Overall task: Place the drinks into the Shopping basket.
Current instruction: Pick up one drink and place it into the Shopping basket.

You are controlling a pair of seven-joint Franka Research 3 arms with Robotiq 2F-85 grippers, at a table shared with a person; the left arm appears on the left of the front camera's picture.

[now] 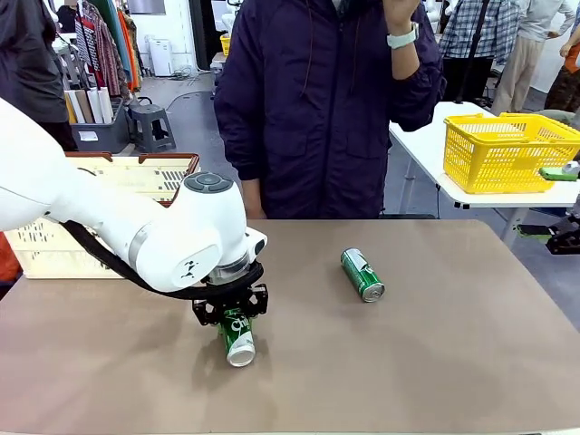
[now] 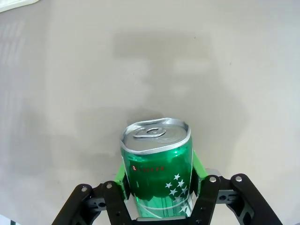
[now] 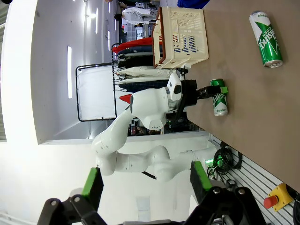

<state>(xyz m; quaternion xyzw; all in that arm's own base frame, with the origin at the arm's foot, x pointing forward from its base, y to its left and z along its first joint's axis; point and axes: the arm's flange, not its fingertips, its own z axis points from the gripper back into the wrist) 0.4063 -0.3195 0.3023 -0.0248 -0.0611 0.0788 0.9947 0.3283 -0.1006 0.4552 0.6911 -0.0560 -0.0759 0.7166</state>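
Front view: the near green can (image 1: 239, 339) lies on its side on the brown table (image 1: 435, 362). Its silver end faces the camera and its other end sits under the left gripper (image 1: 231, 314), which comes down on it from above.

Left wrist view: the same can (image 2: 157, 164) sits squarely between the fingers of the left gripper (image 2: 158, 174). One green pad (image 2: 120, 177) presses each flank, so the jaws are closed onto the can body at roughly can width. The can's lower part is cut off by the picture's bottom edge. Whether the can rests on the table or has left it cannot be told.

A second green can (image 1: 362, 275) lies on its side, well apart, toward the table's middle. The Shopping basket (image 1: 54, 256) stands at the far left corner, largely hidden behind the left arm.

Right wrist view: the right gripper (image 3: 145, 180) stands off the table with its jaws spread wide and nothing between them. The far-off basket (image 3: 180, 37) and both cans (image 3: 266, 40) are small here.
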